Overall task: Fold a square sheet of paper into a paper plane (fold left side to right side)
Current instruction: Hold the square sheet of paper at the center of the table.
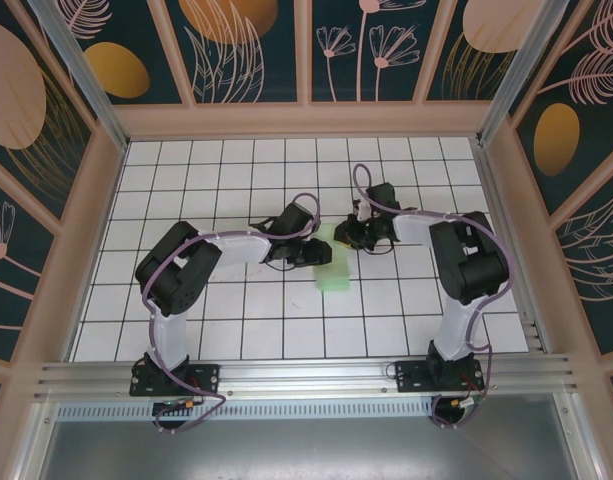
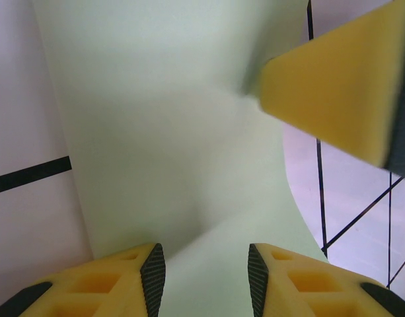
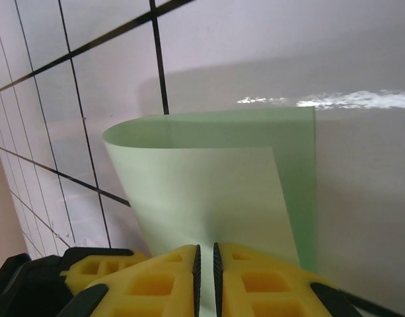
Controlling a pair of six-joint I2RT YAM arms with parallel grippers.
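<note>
the square sheet of paper (image 1: 335, 264) lies doubled over mid-table (image 1: 216, 330), long axis near-to-far, its free right edges clear of the right gripper (image 3: 206, 264), while the left gripper (image 2: 207, 272), jaws apart, sits nearer the uncreased bend on the left.

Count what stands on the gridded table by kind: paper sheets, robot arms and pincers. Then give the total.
Paper sheet: 1
Robot arms, left arm and right arm: 2
Pincers, left pincer and right pincer: 2
Total: 5
</note>
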